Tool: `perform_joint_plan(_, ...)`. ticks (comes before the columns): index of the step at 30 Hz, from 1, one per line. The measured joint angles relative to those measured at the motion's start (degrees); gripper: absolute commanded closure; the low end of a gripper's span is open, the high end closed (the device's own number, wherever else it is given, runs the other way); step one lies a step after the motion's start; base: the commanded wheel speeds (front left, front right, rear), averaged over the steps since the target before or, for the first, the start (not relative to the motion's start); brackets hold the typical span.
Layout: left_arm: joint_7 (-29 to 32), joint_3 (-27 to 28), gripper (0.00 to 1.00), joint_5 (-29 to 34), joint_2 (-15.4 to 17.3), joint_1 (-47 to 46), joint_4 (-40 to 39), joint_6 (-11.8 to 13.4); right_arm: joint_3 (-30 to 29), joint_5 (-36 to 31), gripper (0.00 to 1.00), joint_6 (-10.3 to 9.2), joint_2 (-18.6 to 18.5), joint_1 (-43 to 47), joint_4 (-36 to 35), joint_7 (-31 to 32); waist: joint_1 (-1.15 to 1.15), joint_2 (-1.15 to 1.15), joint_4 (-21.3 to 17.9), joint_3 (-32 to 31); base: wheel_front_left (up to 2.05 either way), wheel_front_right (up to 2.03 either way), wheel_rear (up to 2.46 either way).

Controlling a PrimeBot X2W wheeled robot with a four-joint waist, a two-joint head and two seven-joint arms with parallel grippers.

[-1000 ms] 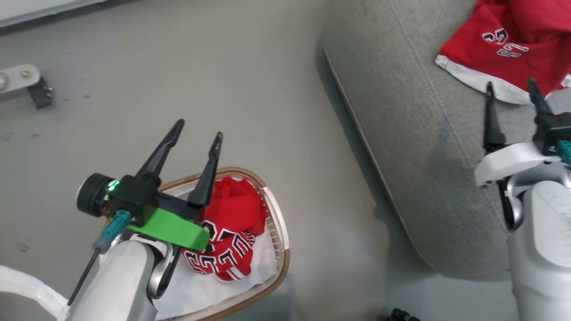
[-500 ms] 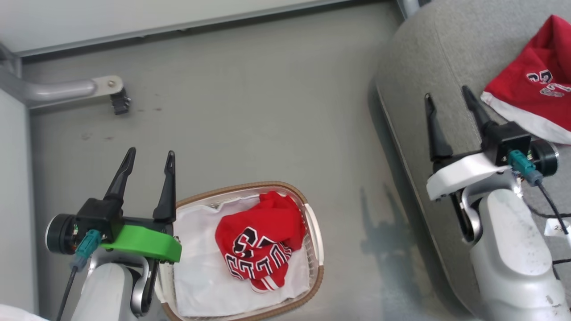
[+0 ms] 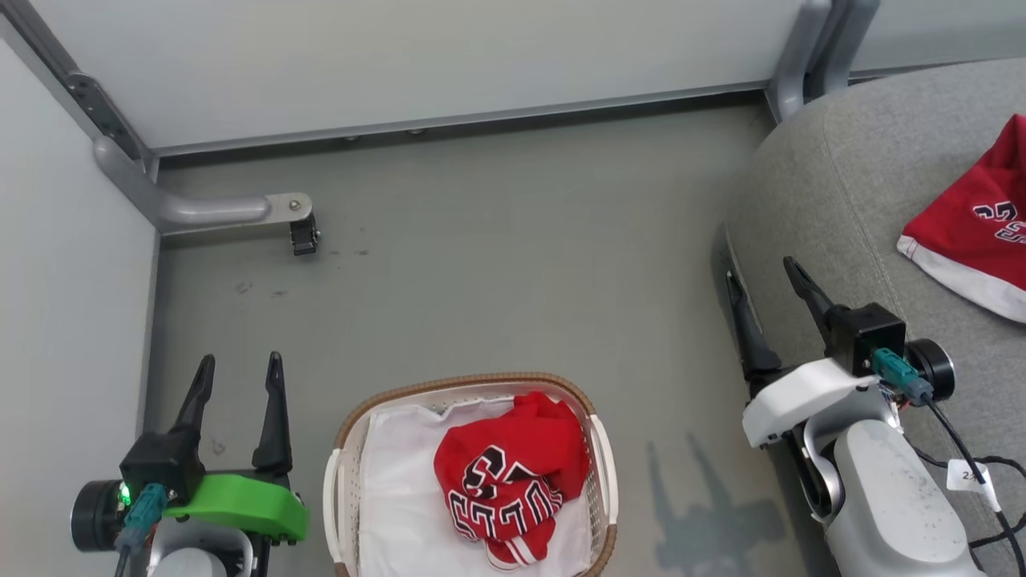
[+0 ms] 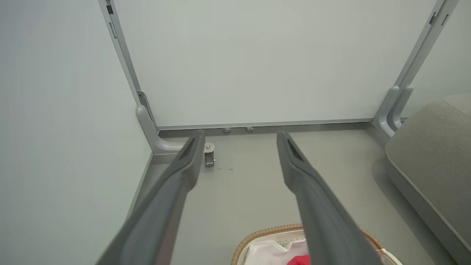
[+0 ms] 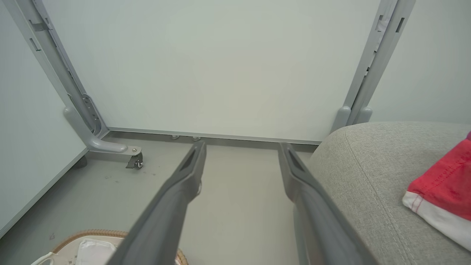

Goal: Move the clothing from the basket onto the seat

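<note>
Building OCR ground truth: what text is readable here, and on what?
On the crumpled red garment in the white perforated basket: black-and-white block letters, folded, unreadable.
On the red white-trimmed garment on the grey fabric seat: lettering cut off, unreadable.
On the small white tag beside the pale right forearm: too small.

Grey floor (image 3: 497, 264): one basket (image 3: 345, 449), standing just right of the left gripper (image 3: 242, 357); one castered panel foot (image 3: 303, 232), well ahead of it. Light-grey seat (image 3: 842, 200), close beside the right gripper (image 3: 760, 269): one red garment (image 3: 970, 232), white-hemmed, lying to that gripper's right.
</note>
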Motion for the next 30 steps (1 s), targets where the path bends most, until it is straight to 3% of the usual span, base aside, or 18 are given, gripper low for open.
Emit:
perform_joint_plan(20,0.0,1.4,0.00,0.1,-1.5,7.7,0.4,0.0,1.3,2.3,0.00,0.00,0.0,8.1,3.0,0.0,0.00,0.00,1.2,-7.6,0.00,0.00,0.00)
perform_joint_plan(30,0.0,-0.6,0.00,-0.1,-1.9,7.8,0.4,0.0,1.6,2.5,0.00,0.00,0.0,7.8,2.6,0.0,0.00,0.00,0.5,-6.5,0.00,0.00,0.00)
